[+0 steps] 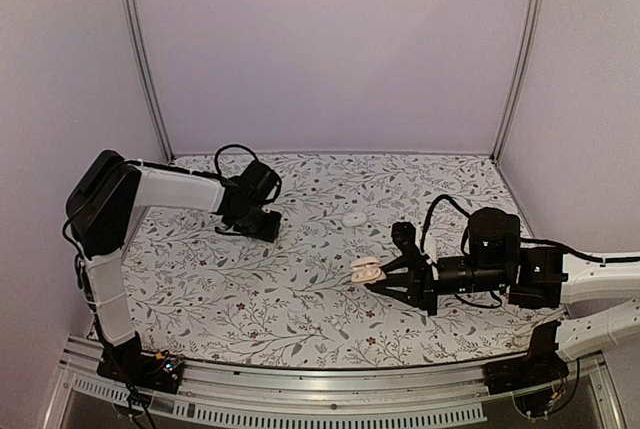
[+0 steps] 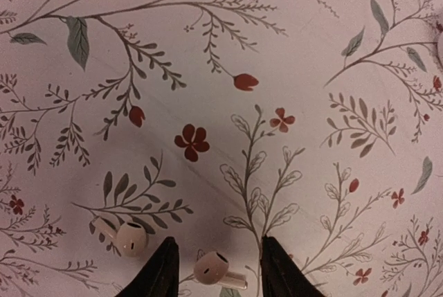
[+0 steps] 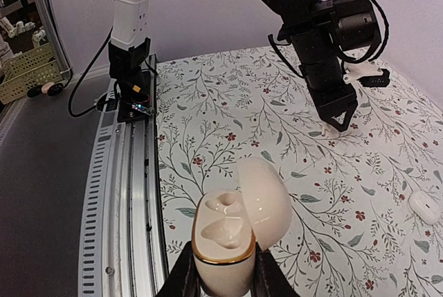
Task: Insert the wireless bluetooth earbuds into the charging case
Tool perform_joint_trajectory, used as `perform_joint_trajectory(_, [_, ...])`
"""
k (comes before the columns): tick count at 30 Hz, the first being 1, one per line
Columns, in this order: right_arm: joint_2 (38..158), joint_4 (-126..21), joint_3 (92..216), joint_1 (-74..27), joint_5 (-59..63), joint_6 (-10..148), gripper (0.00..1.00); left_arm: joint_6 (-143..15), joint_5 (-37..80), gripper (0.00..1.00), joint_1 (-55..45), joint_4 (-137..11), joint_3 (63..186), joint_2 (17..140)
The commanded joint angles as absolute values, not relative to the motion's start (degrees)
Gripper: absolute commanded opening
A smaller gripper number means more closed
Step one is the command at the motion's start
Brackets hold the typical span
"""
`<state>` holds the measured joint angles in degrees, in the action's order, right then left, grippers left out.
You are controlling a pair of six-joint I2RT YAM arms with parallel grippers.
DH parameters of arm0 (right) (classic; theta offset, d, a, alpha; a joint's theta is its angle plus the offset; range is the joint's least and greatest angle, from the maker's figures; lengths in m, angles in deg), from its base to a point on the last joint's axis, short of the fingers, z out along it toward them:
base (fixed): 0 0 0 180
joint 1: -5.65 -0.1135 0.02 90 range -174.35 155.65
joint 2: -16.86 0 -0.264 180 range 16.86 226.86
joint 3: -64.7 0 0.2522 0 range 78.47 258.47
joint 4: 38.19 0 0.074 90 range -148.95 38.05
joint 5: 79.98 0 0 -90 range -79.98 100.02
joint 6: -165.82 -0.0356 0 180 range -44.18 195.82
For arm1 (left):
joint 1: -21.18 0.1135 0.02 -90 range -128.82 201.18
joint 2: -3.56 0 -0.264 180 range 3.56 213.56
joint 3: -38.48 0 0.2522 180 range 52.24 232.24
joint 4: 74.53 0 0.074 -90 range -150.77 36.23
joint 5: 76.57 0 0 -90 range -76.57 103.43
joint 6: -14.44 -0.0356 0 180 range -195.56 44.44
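Two earbuds lie on the desk (image 1: 300,319), low in the left wrist view. The nearer earbud (image 2: 214,268) sits between the spread fingers of the left pincer (image 2: 218,241), ungripped. The other earbud (image 2: 130,237) lies just left, outside the jaws. The charging case (image 3: 225,241) has its lid open and both sockets empty. It is clamped in the right pincer (image 3: 225,284), bottom centre of its own view. We judge the risks as follows: the glossy bud could squirt out on closing, a finger could knock its neighbour, and the stem could arrive misaligned with its socket. The desk cover is pale with a busy floral print, so white parts read poorly against it. A small white oval piece (image 1: 354,219) lies mid-desk, and we cannot tell what it is. The walls are lilac, with metal posts.
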<state>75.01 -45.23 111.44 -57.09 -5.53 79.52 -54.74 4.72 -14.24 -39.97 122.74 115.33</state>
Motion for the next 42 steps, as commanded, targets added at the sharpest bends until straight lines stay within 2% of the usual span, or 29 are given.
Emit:
perform_joint_trajectory(1, [74.7, -45.5, 111.7, -57.2, -5.5, 79.7, 0.00, -52.9, 1.9, 0.41, -15.7, -35.7, 124.1, 116.4])
perform_joint_trajectory(7, [74.5, -45.6, 111.7, -57.2, -5.5, 79.7, 0.00, -51.1, 0.8, 0.41, -16.3, -34.7, 124.2, 117.5])
perform_joint_trajectory(21, [74.5, -45.6, 111.6, -57.3, -5.3, 79.8, 0.00, -52.1, 1.2, 0.22, -17.7, -33.5, 127.2, 121.5])
perform_joint_trajectory(24, [74.4, -45.6, 111.6, -57.2, -5.3, 79.8, 0.00, -53.2, 0.8, 0.23, -19.0, -33.4, 127.2, 121.0])
perform_joint_trajectory(28, [74.8, -45.6, 111.7, -57.3, -5.6, 79.9, 0.00, -55.6, -0.6, 0.29, -21.1, -32.7, 128.1, 120.5])
perform_joint_trajectory(42, [75.1, -45.9, 112.0, -57.2, -5.5, 79.9, 0.00, -61.8, -1.6, 0.35, -24.2, -34.7, 128.1, 117.4])
